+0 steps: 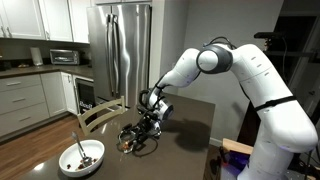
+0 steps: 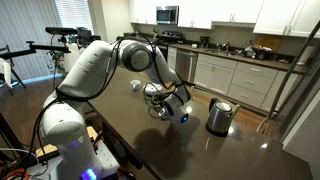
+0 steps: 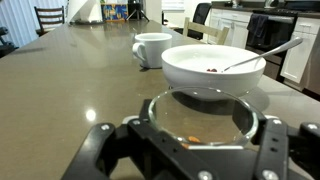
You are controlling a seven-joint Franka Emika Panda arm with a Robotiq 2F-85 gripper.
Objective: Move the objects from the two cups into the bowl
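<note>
Two jaws of my claw [image 3: 203, 130] stand wide around the glass tumbler [image 3: 215, 108]; whether they grip, cannot tell. Brown bits [image 3: 194, 139] lie inside it. White cup [image 3: 152, 48] and bowl [image 3: 205, 78] just beyond.

In an exterior view the white arm [image 1: 225, 65] is arching over from the right of the claw [image 1: 134, 139], which is hanging low over the dark table [image 1: 185, 130]. Its jaws are showing too small to read. The white bowl [image 1: 64, 158] is sitting near the claw but apart from it, toward the camera, with a thin utensil [image 1: 79, 147] leaning out. A wooden chair [image 1: 100, 115] is standing just behind the claw, and a steel fridge [image 1: 120, 45] is standing well behind it.
</note>
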